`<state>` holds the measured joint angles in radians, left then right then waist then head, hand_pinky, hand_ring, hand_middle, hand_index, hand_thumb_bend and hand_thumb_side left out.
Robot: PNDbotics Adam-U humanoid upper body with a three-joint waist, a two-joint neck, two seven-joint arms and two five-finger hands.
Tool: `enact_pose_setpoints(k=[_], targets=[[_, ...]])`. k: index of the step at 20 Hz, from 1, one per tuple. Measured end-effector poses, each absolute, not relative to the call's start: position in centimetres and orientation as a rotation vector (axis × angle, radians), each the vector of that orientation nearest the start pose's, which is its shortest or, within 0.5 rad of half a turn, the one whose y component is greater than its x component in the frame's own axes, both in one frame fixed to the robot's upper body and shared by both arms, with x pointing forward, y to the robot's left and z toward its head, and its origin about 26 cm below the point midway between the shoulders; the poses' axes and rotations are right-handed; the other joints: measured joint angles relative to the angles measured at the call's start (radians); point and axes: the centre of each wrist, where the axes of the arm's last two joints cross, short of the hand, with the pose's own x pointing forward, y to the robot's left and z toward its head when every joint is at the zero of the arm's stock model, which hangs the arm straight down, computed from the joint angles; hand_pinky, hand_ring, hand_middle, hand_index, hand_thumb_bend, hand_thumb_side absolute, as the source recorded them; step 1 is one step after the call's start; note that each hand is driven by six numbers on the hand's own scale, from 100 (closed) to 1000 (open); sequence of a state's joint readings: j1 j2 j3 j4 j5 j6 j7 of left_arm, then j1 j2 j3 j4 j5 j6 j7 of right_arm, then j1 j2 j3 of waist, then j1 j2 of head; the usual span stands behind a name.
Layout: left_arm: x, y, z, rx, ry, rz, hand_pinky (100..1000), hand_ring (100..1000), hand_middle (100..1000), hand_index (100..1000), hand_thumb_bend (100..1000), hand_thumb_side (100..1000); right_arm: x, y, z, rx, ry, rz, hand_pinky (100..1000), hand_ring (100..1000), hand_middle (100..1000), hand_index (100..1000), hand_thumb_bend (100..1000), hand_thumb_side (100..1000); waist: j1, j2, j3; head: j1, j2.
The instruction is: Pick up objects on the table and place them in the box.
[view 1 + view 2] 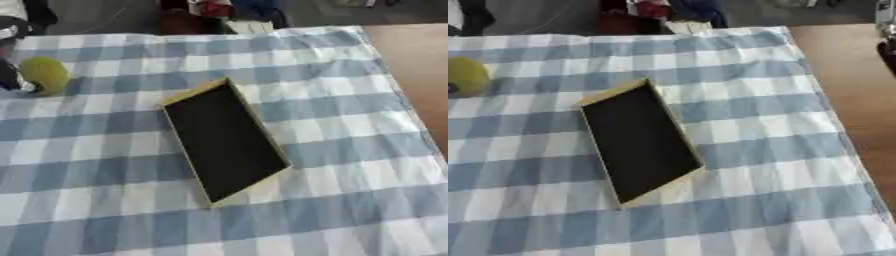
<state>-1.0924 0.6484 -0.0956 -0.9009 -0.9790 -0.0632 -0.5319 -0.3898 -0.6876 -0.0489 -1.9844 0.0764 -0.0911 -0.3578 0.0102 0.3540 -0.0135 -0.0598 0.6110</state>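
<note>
A shallow box (185, 97) with a yellowish rim and a black inside lies askew in the middle of the checked cloth, and I see nothing in it. A round yellow-green object (45, 74) rests on the cloth at the far left. My left hand (12, 80), black and silver, comes in from the left edge and lies right against that object's left side. A dark piece of my right hand (887, 54) shows at the right edge of the right eye view, over the bare wood and far from the box.
The blue and white checked cloth (350, 150) covers the table, with bare brown wood (859, 90) along its right side. Dark and red clutter (197, 12) lies beyond the far edge.
</note>
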Motion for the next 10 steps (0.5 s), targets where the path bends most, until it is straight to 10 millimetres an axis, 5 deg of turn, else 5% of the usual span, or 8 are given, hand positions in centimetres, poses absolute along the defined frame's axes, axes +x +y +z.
enact_pose_setpoints(k=[10], targets=[[47.74, 35.29, 29.63, 1.215, -1.054, -1.325, 935, 901, 894, 972, 518, 100, 29.87, -31.03, 27.22, 0.988, 3.459, -0.451, 815, 734, 712, 707, 100, 699, 0.0, 0.029, -0.014, -0.001, -0.006]])
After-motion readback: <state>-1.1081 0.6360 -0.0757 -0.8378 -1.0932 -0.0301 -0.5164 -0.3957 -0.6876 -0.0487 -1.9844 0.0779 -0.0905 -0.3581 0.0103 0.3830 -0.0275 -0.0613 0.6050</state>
